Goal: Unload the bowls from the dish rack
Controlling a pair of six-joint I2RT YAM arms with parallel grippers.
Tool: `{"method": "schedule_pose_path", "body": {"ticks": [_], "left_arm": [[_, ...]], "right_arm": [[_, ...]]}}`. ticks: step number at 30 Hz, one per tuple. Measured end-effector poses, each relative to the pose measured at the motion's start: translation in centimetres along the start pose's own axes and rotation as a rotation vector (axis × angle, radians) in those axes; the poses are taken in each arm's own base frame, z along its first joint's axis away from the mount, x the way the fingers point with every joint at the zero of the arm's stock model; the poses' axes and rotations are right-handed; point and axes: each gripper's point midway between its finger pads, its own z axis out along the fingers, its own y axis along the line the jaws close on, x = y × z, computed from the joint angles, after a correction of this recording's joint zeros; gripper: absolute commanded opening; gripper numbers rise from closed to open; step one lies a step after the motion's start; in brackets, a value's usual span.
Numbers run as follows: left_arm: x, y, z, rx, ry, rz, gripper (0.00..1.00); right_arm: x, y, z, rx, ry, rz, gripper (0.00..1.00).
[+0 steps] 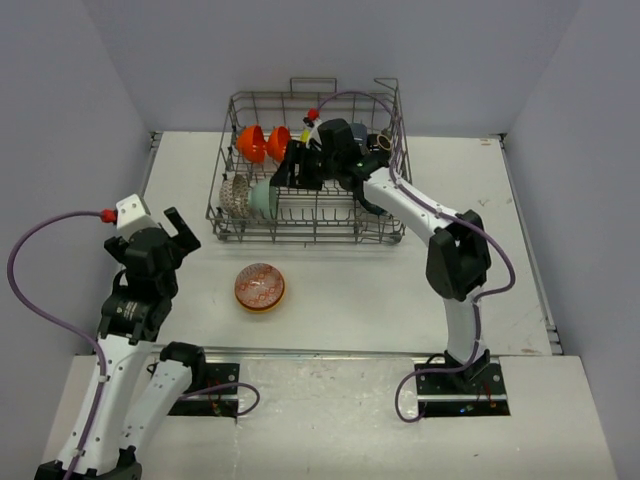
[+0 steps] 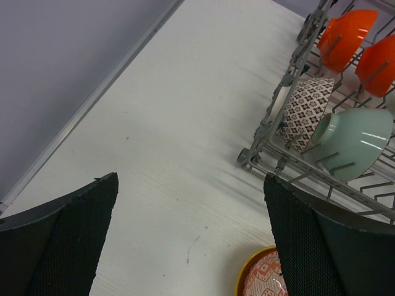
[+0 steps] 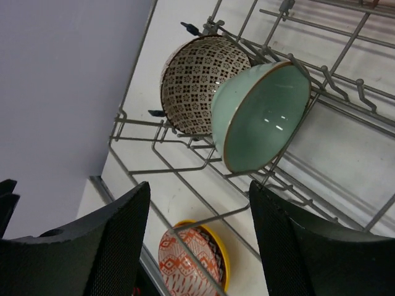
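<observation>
The grey wire dish rack [image 1: 392, 205] stands at the back of the table. It holds two orange bowls [image 1: 251, 143], a black-and-cream patterned bowl [image 1: 234, 194] and a mint bowl [image 1: 262, 198], all on edge at its left end. A dark bowl [image 1: 378, 143] sits at its right. My right gripper [image 1: 292, 168] is open and empty, over the rack just right of the mint bowl [image 3: 262, 117]. An orange zigzag bowl [image 1: 260, 288] with a yellow rim sits on the table in front of the rack. My left gripper [image 1: 178, 232] is open and empty, left of it.
The rack's upright tines and rim wires [image 3: 185, 163] are below the right gripper's fingers [image 3: 308, 246]. The rack's front left corner [image 2: 247, 157] lies ahead of the left gripper [image 2: 191, 234]. A wall runs along the table's left edge [image 2: 92, 102].
</observation>
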Motion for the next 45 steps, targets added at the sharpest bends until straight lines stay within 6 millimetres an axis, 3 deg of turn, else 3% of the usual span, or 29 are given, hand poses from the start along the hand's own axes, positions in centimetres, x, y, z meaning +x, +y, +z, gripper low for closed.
{"method": "schedule_pose_path", "body": {"ticks": [8,15,26,31,35,45], "left_arm": [[-0.4,-0.5,-0.2,0.032,-0.012,-0.012,1.00],[-0.6,-0.5,-0.5,0.043,-0.021,-0.019,1.00],[-0.9,-0.6,-0.6,0.049,-0.033,-0.028,1.00],[-0.9,-0.5,-0.7,0.051,-0.037,-0.030,1.00],[-1.0,-0.5,-0.7,0.051,-0.038,-0.031,1.00],[-1.1,-0.5,-0.9,0.054,-0.045,-0.031,1.00]], "right_arm": [[2.7,-3.1,6.2,-0.077,0.094,0.164,0.64],[3.9,-3.9,8.9,-0.142,0.147,0.237,0.51],[3.4,-2.1,9.7,-0.293,0.166,0.292,0.33],[3.2,-1.8,10.1,-0.339,0.167,0.328,0.18],[3.2,-2.2,10.1,-0.365,0.166,0.353,0.00],[2.7,-2.1,9.6,-0.445,0.142,0.414,0.00]]}}
